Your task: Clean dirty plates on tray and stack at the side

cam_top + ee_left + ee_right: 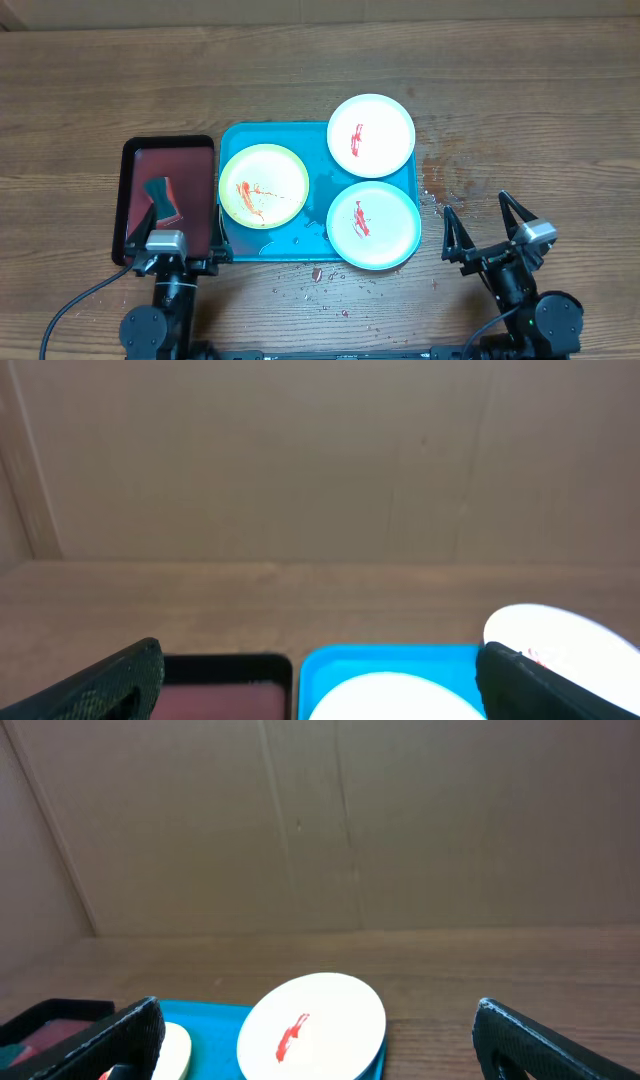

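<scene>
Wooden tabletop (pixel 300 60), near edge: left fingers (pixel 100 690) and right fingers (pixel 545 1040) spread, empty, likely readied for grasp. Beyond, three smeared plates (pixel 264 186) lay face-up in blue tray (pixel 318 190), smears reachable, none stacked. Small red tray (pixel 185 160) alongside held probable sponge (pixel 160 198).

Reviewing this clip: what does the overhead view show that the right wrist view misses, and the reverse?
Only overhead: the aqua plate and the red spatter on the table beside the turquoise tray. Only right wrist: the upper part of the brown wall behind the table. Both: the turquoise tray, the white plate, the yellow-green plate, the dark red tray, and the right gripper with its jaws open.
</scene>
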